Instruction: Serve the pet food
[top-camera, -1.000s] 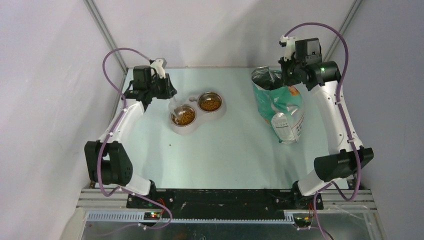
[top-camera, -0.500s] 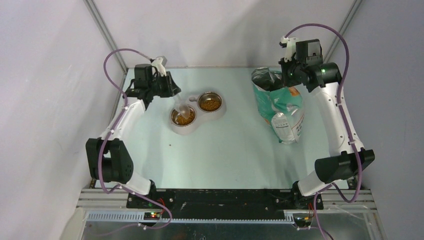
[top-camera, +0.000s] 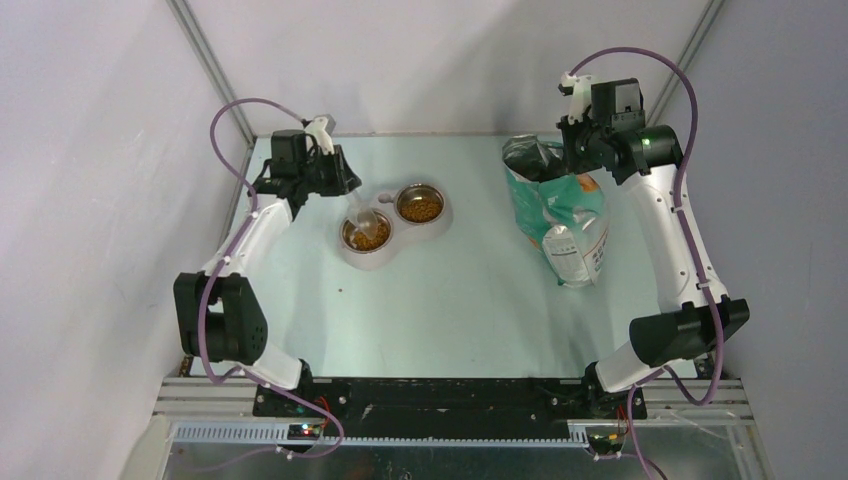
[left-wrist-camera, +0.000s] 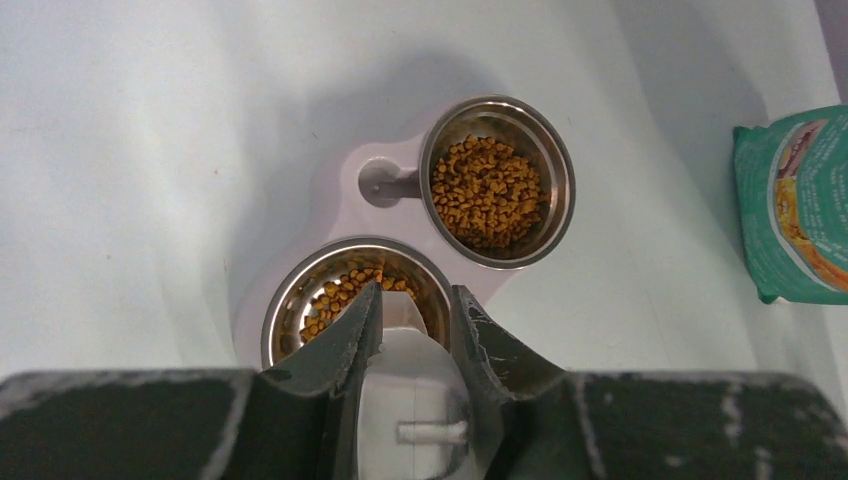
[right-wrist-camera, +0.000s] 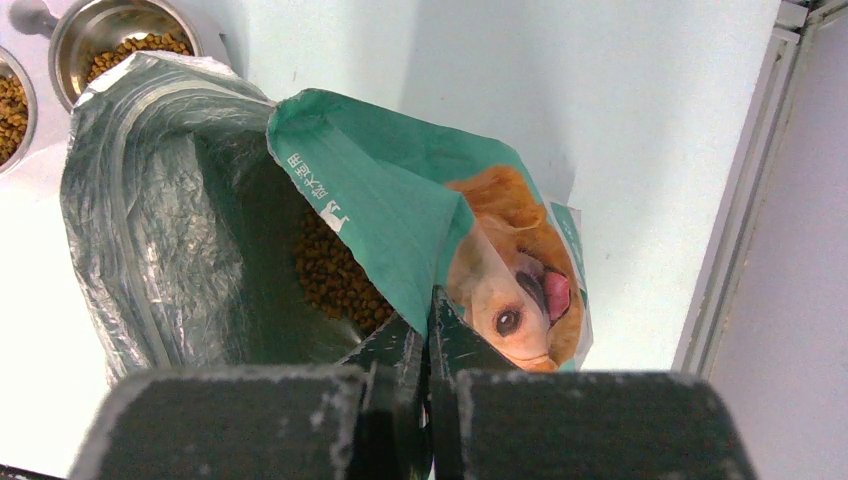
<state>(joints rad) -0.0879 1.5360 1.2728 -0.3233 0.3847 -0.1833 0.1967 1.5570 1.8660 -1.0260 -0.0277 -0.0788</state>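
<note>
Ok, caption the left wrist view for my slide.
Left gripper holds the clear scoop over the nearer steel bowl, part-filled with kibble; the farther bowl is fuller.

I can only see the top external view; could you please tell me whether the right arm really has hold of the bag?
Observer: Yes. In the right wrist view the right pincer is shut on the edge of the bag, keeping its mouth open.
Operator: Thank you. Is there anything inside it?
Observer: Yes, pet food shows at the bottom of the foil-lined inside.
Operator: And what is the left arm holding?
Observer: In the left wrist view the left pincer grips a clear scoop above the nearer bowl. That bowl looks less full than the farther bowl.
</note>
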